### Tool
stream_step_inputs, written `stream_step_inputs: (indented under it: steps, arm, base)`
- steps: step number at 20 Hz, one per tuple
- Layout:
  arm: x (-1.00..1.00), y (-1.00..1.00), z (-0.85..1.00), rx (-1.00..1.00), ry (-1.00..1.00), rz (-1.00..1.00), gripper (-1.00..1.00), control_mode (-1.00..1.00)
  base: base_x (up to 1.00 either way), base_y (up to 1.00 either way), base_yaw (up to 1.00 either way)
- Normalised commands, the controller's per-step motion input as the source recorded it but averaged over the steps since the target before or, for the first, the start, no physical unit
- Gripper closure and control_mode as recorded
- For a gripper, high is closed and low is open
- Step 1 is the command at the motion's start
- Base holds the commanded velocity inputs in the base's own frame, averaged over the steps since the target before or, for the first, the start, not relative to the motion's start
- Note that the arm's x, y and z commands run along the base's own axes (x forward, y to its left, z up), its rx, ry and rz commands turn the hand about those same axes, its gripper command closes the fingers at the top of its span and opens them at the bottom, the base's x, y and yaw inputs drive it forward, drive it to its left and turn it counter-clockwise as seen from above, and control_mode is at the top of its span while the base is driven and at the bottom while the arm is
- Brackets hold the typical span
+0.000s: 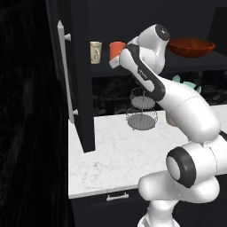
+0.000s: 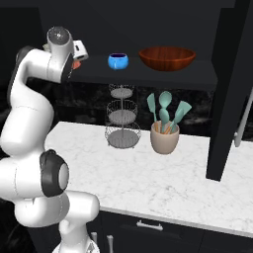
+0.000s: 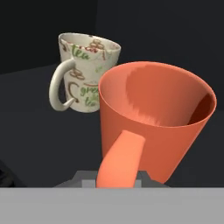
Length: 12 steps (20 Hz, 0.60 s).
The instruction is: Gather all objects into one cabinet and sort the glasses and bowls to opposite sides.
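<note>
Two cups sat side by side on the cabinet shelf (image 1: 133,70): orange-red cup (image 3: 153,122) clamped by its handle in the gripper (image 3: 118,177), just beside the beige cup (image 3: 87,74). Release should be gentle and the retreat straight, to avoid knocking either.

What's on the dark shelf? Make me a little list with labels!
shelf: dark shelf in the black cabinet
left side: beige cup, orange cup beside it
right side: small blue bowl, wide red-brown bowl
pincer: shut on the orange cup's handle
counter below: wire basket stand, pot of teal utensils
</note>
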Motion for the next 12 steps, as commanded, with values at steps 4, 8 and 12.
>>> stream_step_inputs:
  steps: [4,8,12]
  arm:
    - [0.37,0.04,-0.09,0.00,0.02,0.00,1.00,-1.00]
    - [0.36,0.00,-0.06,0.00,0.03,0.00,1.00,-1.00]
    - [0.22,0.00,-0.14,0.00,0.01,0.00,1.00,-1.00]
  base:
    - [0.00,0.00,0.00]
    - [0.00,0.00,0.00]
    - [0.00,0.00,0.00]
